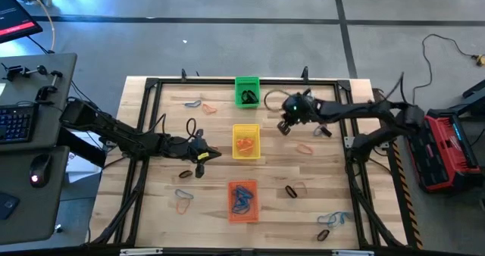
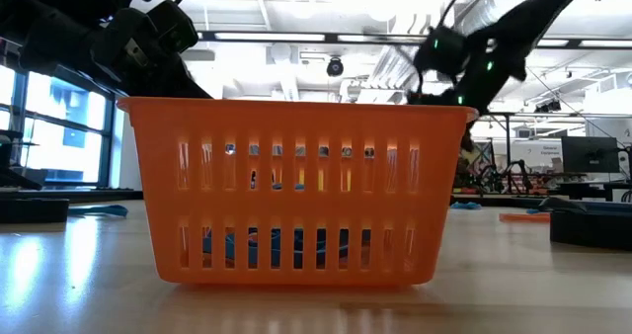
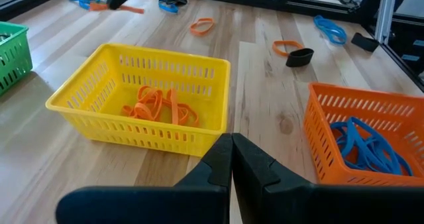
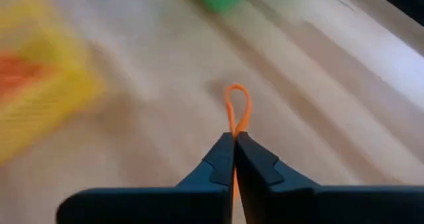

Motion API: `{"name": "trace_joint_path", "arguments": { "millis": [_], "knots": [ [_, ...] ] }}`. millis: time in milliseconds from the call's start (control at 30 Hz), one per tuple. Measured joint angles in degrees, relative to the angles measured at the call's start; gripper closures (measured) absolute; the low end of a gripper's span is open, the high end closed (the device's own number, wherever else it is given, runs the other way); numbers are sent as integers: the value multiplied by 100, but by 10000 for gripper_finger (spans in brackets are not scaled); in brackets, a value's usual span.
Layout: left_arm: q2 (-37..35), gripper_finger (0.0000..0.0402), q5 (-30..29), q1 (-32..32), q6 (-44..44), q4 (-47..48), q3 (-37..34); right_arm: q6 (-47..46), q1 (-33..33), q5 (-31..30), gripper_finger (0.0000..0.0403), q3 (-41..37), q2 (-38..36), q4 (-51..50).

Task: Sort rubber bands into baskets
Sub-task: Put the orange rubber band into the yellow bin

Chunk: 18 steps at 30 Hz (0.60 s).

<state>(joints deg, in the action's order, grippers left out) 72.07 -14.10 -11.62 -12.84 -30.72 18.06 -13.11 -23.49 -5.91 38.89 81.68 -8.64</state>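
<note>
Three baskets stand in a row down the table's middle: green (image 1: 246, 92) far, yellow (image 1: 245, 142) in the middle with orange rubber bands (image 3: 156, 107) in it, and orange (image 1: 242, 201) near with blue bands (image 3: 363, 143). My right gripper (image 4: 234, 136) is right of the yellow basket and nearer the far edge (image 1: 286, 127), shut on an orange rubber band (image 4: 237, 108). My left gripper (image 3: 232, 139) stands left of the yellow basket (image 1: 203, 154), shut and holding nothing. My right gripper pinches the orange rubber band between its two fingertips, the two strands pressed together. A narrow loop (image 4: 238, 98) sticks out past the tips. The fingers slant down from above. The band looks clear of the wood below.
Loose bands lie on the wood: orange (image 1: 305, 148) and black (image 1: 292, 189) right of the baskets, blue (image 1: 337, 220) and black (image 1: 323, 234) at the near right, some at the far left (image 1: 198, 104) and near left (image 1: 183, 199). A black frame (image 1: 144, 135) edges the table.
</note>
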Motion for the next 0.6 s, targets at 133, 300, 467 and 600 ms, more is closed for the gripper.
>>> {"name": "trace_joint_path", "arguments": {
  "millis": [133, 300, 467, 600],
  "knots": [
    [2, 401, -1, 0, 11, 2, 0, -355, 880, -345, 402, 3, -275, 180],
    [1, 401, -6, 0, 52, 1, 0, -795, 1905, -579, 402, 5, -305, 991],
    [2, 401, -51, 2, 103, 0, 0, -896, 2610, -946, 402, 122, -91, 1851],
    [2, 401, -69, 2, 109, -32, 0, -789, 2819, -1194, 403, 709, 330, 1721]
  ]
}}
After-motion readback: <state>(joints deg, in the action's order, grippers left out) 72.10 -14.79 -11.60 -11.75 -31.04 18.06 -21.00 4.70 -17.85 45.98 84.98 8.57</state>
